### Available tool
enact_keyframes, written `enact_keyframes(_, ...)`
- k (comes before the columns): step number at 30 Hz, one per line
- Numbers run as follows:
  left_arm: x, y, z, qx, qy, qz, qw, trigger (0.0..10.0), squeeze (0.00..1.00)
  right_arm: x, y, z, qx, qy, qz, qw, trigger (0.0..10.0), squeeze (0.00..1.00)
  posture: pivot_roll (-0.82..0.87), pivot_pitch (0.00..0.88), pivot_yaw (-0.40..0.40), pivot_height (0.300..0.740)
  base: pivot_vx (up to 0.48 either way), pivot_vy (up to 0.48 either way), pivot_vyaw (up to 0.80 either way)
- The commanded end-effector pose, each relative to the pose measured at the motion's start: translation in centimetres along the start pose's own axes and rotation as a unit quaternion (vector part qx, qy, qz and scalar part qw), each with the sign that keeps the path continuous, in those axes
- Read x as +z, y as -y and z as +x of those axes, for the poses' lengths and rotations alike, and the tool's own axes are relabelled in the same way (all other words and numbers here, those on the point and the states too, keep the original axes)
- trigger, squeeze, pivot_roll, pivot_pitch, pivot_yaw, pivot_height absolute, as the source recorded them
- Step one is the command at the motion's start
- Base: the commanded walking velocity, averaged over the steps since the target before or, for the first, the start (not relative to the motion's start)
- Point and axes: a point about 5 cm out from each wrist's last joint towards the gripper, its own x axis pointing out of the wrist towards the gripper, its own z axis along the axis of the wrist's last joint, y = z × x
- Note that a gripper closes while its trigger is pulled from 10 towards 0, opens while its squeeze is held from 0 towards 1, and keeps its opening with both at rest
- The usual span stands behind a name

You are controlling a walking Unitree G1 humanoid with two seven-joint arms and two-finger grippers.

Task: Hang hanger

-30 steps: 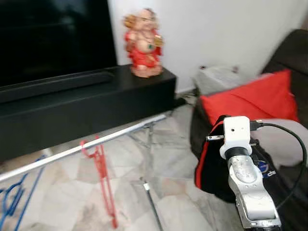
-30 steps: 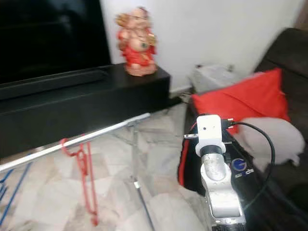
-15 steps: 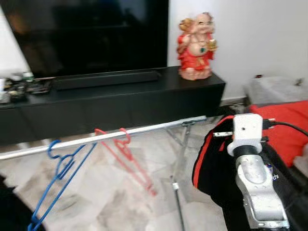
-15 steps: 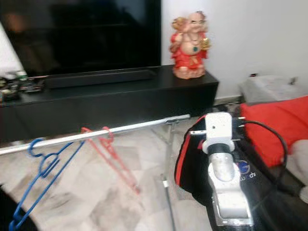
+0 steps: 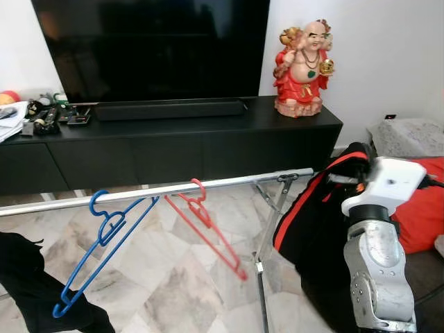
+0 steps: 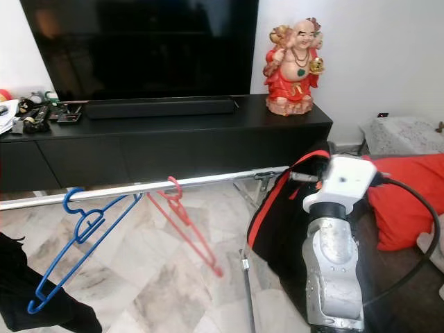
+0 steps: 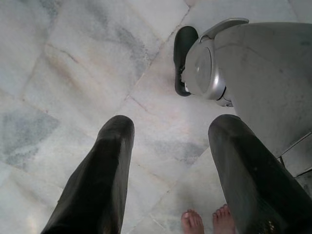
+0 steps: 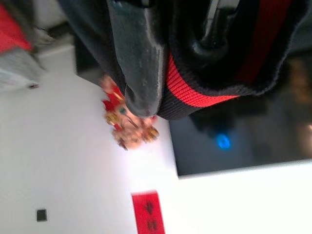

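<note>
A silver rail [image 5: 173,189] runs across in front of me at low height. A blue hanger [image 5: 104,236] and a red hanger [image 5: 208,225] hang from it, both empty and tilted. My right arm [image 5: 374,263] is raised at the right, just past the rail's right end. My right gripper [image 8: 170,63] is shut on the collar of a black garment with red trim [image 5: 312,222], which hangs below it. One of its fingers [image 8: 136,58] presses against the red band. My left gripper [image 7: 165,126] hangs open above the marble floor.
A black TV cabinet [image 5: 173,139] with a red figurine [image 5: 303,69] stands behind the rail. A red cushion [image 5: 420,208] lies at the right. Dark cloth [image 5: 35,284] hangs at lower left. The rack's leg [image 5: 260,277] stands near the garment. A person's toes [image 7: 207,222] are close to my foot.
The whole view has swung left, so more of the rail and the blue hanger have come into sight. My right arm stays raised with the garment.
</note>
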Motion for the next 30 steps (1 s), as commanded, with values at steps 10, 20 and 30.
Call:
enact_keyframes(10, -0.1, -0.1, 0.0, -0.001, -0.003, 0.022, 1.0, 10.0, 0.0, 10.5, -2.1, 2.4, 0.126, 0.171, 0.23, 0.95, 10.0, 0.0, 0.03, 0.0, 0.008, 0.74, 0.0, 0.0, 0.0)
enact_keyframes(20, -0.1, -0.1, 0.0, -0.003, -0.004, 0.031, 0.999, 10.0, 0.0, 3.7, -2.6, 1.1, 0.131, 0.011, 0.118, 0.984, 10.0, 0.0, 0.04, 0.0, 0.008, 0.74, 0.0, 0.0, 0.0)
enact_keyframes(30, -0.2, -0.1, 0.0, -0.003, -0.006, 0.037, 0.999, 10.0, 0.0, -3.4, 0.8, -2.6, -0.011, -0.125, 0.042, 0.991, 10.0, 0.0, 0.05, 0.0, 0.006, 0.74, 0.0, 0.0, 0.1)
